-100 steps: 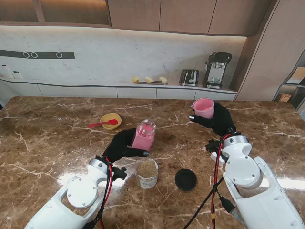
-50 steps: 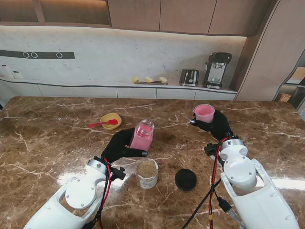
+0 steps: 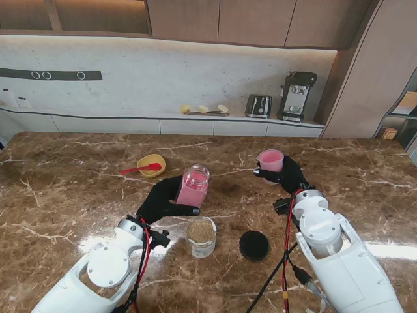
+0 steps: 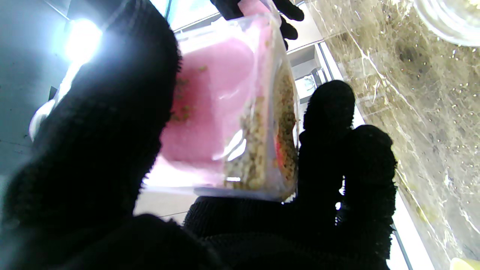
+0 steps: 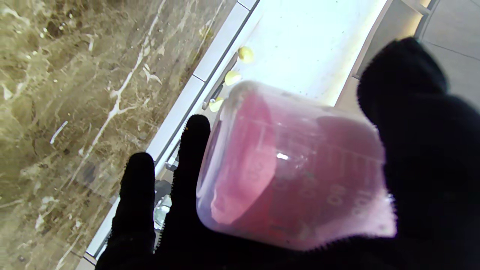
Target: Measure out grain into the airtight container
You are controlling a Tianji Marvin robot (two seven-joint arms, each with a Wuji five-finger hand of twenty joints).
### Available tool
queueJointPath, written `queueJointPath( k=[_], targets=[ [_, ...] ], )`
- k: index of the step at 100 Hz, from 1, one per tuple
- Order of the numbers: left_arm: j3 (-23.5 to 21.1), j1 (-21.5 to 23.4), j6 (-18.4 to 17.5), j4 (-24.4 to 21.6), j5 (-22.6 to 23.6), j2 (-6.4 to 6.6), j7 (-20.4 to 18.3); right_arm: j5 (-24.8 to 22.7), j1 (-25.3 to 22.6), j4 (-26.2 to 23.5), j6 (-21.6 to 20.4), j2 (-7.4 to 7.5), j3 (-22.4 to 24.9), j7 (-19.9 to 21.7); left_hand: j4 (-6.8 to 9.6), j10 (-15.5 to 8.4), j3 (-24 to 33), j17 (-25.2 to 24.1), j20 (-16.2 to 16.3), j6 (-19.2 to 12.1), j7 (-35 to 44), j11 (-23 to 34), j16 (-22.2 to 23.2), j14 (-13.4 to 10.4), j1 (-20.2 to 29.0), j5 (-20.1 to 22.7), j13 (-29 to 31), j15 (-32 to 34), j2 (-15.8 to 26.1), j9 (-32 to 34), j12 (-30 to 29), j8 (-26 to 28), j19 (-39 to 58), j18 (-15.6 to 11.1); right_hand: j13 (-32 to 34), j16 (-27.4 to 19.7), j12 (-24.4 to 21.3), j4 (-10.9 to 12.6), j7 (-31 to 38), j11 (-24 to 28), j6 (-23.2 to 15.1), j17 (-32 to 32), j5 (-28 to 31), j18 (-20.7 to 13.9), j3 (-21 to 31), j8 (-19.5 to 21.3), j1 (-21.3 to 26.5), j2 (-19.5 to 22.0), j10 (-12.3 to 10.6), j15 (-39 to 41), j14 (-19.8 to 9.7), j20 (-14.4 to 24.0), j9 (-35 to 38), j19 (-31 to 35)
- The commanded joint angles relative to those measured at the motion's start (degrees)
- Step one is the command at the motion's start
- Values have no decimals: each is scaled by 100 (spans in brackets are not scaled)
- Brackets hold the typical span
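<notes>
Our left hand [image 3: 164, 199] grips the rigid, likely slippery jar [image 3: 193, 185] at table centre, while at three o'clock our right hand [image 3: 287, 175] clasps the light measuring cup [image 3: 271, 160] around its wall.

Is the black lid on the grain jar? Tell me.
No: the black lid lies flat on the table, to the right of the open grain jar.
</notes>
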Motion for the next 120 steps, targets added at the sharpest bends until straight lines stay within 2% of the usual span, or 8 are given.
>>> queueJointPath(
  k=[1, 20, 33, 43, 51, 71, 105, 120],
  targets=[
    [-1, 44, 26, -43, 14, 8, 8, 141, 47, 172, 132, -72, -45, 94, 201, -354, 1098, -66, 178, -1293, 1470, 562, 63, -267, 1080, 1108, 127, 225, 1739, 557, 219, 177, 231, -234, -312, -132, -94, 124, 249, -76, -712, -317, 513, -168, 891, 95, 791, 855, -121, -185, -131, -129, -132, -292],
    [-26, 74, 74, -65, 30, 13, 3, 352, 288, 598, 130, -90, -183, 259, 198, -349, 1103, -62, 179, -1297, 1468, 562, 62, -257, 1073, 1109, 135, 227, 1738, 562, 219, 175, 232, -230, -1045, -302, -183, 123, 188, -263, -800, -867, 509, -431, 668, 126, 858, 761, -111, -517, -159, -93, -499, -821],
    [-38, 83, 88, -71, 36, 13, 8, 423, 475, 928, 16, -89, -293, 403, 197, -345, 1105, -61, 179, -1299, 1464, 562, 62, -263, 1073, 1105, 139, 228, 1736, 559, 221, 174, 231, -234, -1972, -425, -284, 19, 88, -472, -892, -1440, 364, -740, 510, 192, 830, 468, -56, -741, -298, -85, -1076, -1275],
    [-52, 88, 84, -73, 50, 18, -1, 413, 621, 1185, -95, -85, -388, 487, 195, -355, 1104, -55, 180, -1299, 1463, 560, 62, -272, 1069, 1103, 138, 227, 1747, 554, 222, 174, 235, -240, -2627, -534, -388, -29, -164, -586, -963, -1374, 344, -883, 567, 366, 773, 237, -43, -772, -465, -89, -1549, -2133],
    [-65, 94, 79, -70, 54, 22, -12, 425, 725, 1360, -132, -93, -457, 530, 194, -354, 1103, -54, 181, -1310, 1464, 558, 61, -276, 1069, 1101, 139, 226, 1746, 551, 222, 176, 236, -242, -3012, -581, -463, -45, -330, -696, -991, -1301, 350, -964, 627, 494, 756, 175, -45, -818, -586, -219, -1917, -2441],
    [-83, 122, 82, -75, 57, 26, -19, 527, 986, 1792, -160, -155, -613, 532, 193, -352, 1093, -64, 177, -1301, 1456, 557, 59, -269, 1070, 1081, 131, 219, 1755, 545, 223, 172, 231, -251, -3101, -818, -565, -38, -540, -720, -1044, -1195, 359, -1020, 687, 676, 711, 100, -62, -1249, -646, -439, -2311, -2765],
    [-121, 163, 80, -93, 52, 35, -35, 607, 1424, 2585, -246, -270, -918, 537, 198, -333, 1077, -51, 166, -1298, 1456, 556, 56, -268, 1082, 1086, 134, 215, 1758, 546, 220, 173, 228, -268, -3214, -897, -670, 22, -867, -798, -1152, -1140, 246, -1085, 669, 749, 595, 202, -116, -1750, -734, -608, -2810, -2940],
    [-162, 200, 67, -124, 81, 46, -48, 580, 1610, 2950, -315, -329, -1067, 496, 200, -339, 1076, -47, 162, -1310, 1456, 559, 56, -274, 1080, 1088, 133, 215, 1757, 548, 222, 175, 228, -266, -3282, -901, -750, 234, -1235, -814, -1065, -1089, 156, -1142, 631, 613, 412, 358, -157, -2216, -792, -773, -3100, -3083]
  ],
)
